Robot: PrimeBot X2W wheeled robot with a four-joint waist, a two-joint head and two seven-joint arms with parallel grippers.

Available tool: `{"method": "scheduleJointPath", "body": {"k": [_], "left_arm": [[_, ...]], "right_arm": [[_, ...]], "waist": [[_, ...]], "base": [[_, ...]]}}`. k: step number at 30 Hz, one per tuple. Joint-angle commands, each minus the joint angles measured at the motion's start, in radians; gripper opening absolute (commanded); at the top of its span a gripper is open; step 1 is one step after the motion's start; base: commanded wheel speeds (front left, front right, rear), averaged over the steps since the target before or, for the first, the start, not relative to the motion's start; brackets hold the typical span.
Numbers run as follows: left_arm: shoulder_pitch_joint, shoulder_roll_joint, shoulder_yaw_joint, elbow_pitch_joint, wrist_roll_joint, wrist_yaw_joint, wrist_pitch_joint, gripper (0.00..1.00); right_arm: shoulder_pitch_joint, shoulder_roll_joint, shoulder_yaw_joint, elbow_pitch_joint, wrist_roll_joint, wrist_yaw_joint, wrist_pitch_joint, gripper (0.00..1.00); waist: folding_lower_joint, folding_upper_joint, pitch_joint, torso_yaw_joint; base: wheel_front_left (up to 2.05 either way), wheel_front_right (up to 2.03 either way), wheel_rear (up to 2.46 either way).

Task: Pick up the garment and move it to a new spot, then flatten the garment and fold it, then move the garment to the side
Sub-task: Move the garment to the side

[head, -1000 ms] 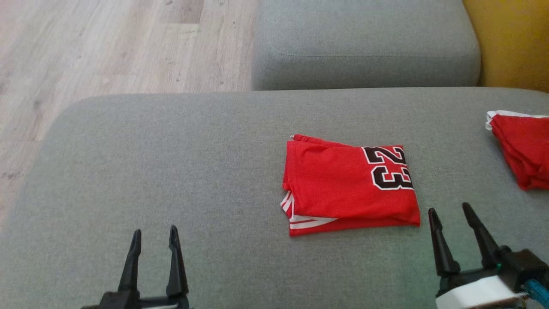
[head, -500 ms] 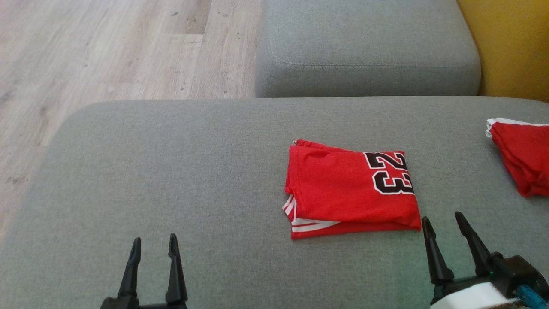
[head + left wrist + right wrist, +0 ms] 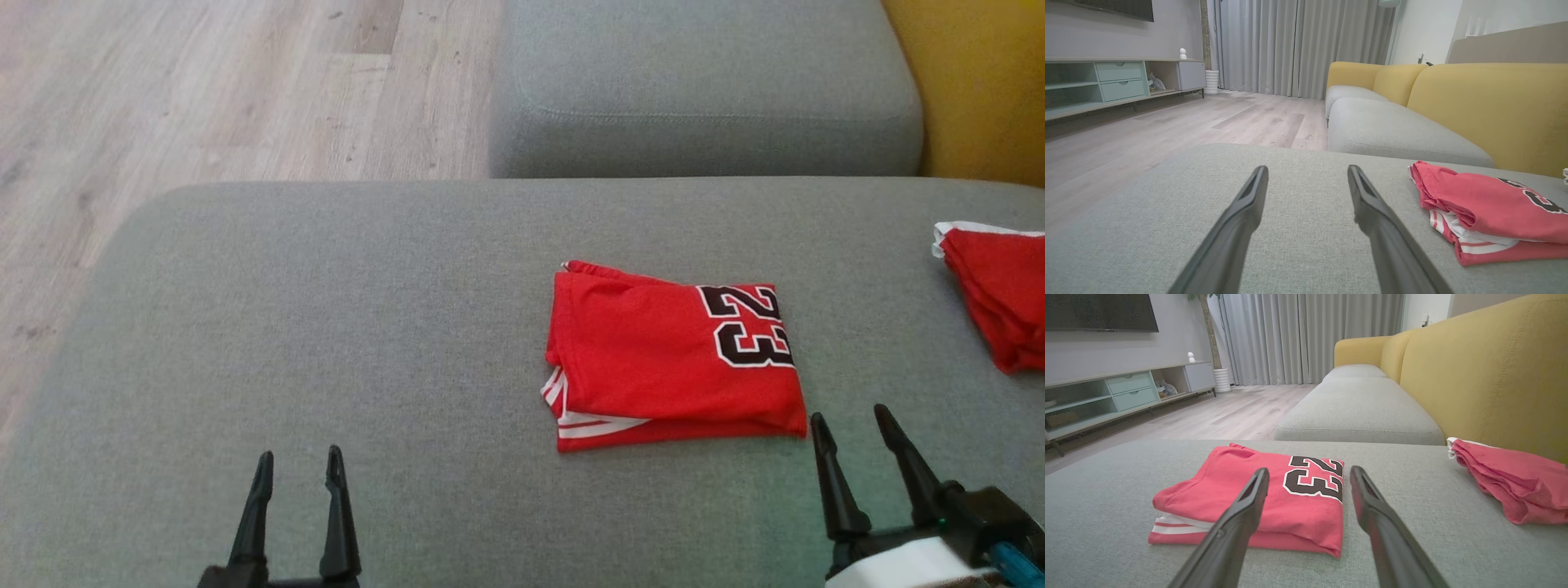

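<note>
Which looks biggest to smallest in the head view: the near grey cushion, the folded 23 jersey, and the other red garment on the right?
1. grey cushion, by far largest.
2. folded jersey.
3. other red garment, smallest as seen, but the picture edge cuts it off, so its rank against the jersey is unsure.

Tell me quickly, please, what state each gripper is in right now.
Left gripper: open, empty, over the grey cushion.
Right gripper: open, empty, close to the folded red jersey.
</note>
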Motion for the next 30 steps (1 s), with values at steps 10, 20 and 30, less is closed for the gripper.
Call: {"method": "scheduleJointPath", "body": {"k": [10,20,30], "left_arm": [[-0.064,-0.004,-0.021,-0.024,0.048,-0.008,-0.008,1.0],[-0.153,-0.004,-0.078,-0.012,0.048,-0.003,-0.008,1.0],[-0.18,-0.004,-0.08,-0.026,0.035,0.023,-0.008,1.0]], "right_arm": [[-0.179,-0.04,0.03,0.178,0.071,-0.001,-0.011,1.0],[-0.534,-0.092,0.146,0.533,0.253,-0.001,0.158,1.0],[-0.626,-0.138,0.258,0.606,0.315,-0.001,0.168,0.0]], "waist": [[0.0,0.0,0.104,0.007],[0.0,0.0,0.209,0.02],[0.0,0.0,0.247,-0.023]], "base": [[0.0,0.0,0.0],[0.0,0.0,0.0],[0.0,0.0,0.0]]}}
